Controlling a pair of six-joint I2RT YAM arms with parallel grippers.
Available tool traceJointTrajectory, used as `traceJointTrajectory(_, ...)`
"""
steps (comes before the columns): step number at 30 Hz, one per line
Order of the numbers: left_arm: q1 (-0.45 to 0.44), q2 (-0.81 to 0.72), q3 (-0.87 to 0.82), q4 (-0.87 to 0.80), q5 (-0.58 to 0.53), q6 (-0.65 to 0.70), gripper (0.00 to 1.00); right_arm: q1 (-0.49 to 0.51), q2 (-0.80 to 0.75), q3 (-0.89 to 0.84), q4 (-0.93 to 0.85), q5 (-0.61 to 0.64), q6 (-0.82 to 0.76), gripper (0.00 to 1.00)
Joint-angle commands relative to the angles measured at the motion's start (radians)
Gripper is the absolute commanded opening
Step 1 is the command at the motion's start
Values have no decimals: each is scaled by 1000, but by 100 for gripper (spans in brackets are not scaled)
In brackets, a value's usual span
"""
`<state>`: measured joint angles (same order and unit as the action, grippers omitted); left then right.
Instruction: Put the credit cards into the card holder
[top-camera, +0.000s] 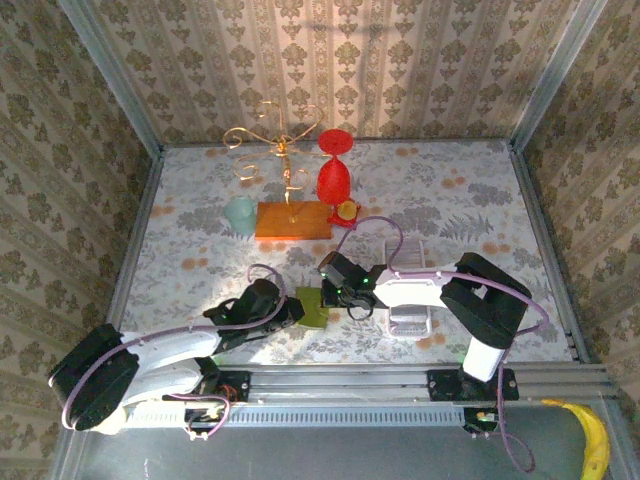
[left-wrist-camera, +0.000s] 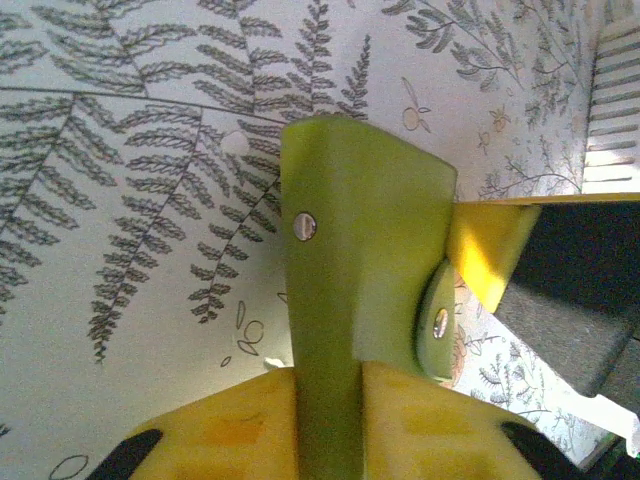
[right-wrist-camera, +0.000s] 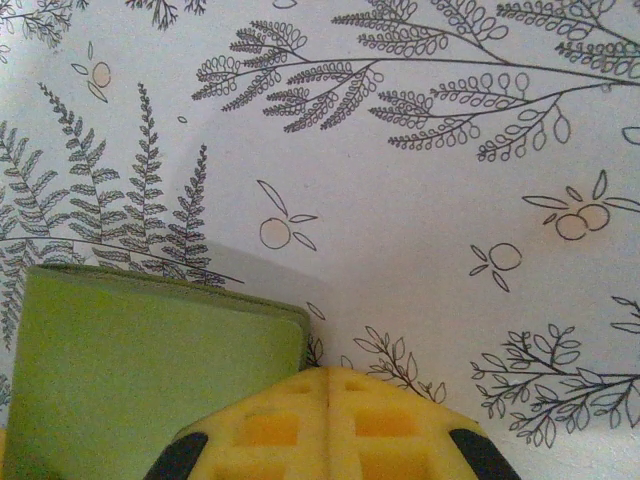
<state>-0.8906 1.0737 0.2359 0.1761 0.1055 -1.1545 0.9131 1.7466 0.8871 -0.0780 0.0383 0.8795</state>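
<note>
Early step, by the look of it: readying the green card holder (top-camera: 312, 305) before any card goes in. Sits near the front of the counter (top-camera: 200, 250), between the two arms. Clamped edge-on between the yellow pads of the left fingers (left-wrist-camera: 230, 430), snap flap raised.

Nothing held in the right fingers (right-wrist-camera: 270, 430): shut pad against pad, tips just beside the holder's corner. From the left wrist, seemingly touching the flap, as if to pry it open.

Calls next, probably, for spreading the flap far enough to bare a slot, with a firm left grip so the holder cannot slide. Then for freeing the right fingers to fetch a card and feed it in thin edge first, square to the slot.

Counted:
- One card holder.
- One white ribbed rack (top-camera: 410, 322) under the right arm.
- Credit cards: too small or hidden to count; possibly at the rack, cannot tell.
- Farther back: one gold wire stand (top-camera: 275, 140), one red goblet (top-camera: 335, 175), one orange board (top-camera: 292, 220), one pale green cup (top-camera: 240, 213).
- One banana (top-camera: 595, 440), off the counter at the front right.
</note>
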Motion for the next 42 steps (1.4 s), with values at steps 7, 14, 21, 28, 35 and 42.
traceJointTrajectory(7, -17, -75, 44, 33, 23, 52, 2, -6, -109, -75, -34, 28, 0, 0)
traceJointTrajectory(14, -17, -263, 136, -257, -65, 234, 0, -2, -334, -91, -87, 58, -58, 23)
traceJointTrajectory(21, -19, -401, 201, -331, -136, 387, 0, 4, -612, -53, -192, 228, -179, 80)
traceJointTrajectory(28, -20, -373, 251, -230, -135, 468, 0, -68, -749, -120, -76, 21, -227, 73)
traceJointTrajectory(35, -36, -339, 284, -161, -130, 503, 0, -4, -615, 26, -209, -100, -188, 69)
traceJointTrajectory(42, -51, -334, 284, -149, -110, 491, 0, 9, -523, 43, -173, -47, -162, 70)
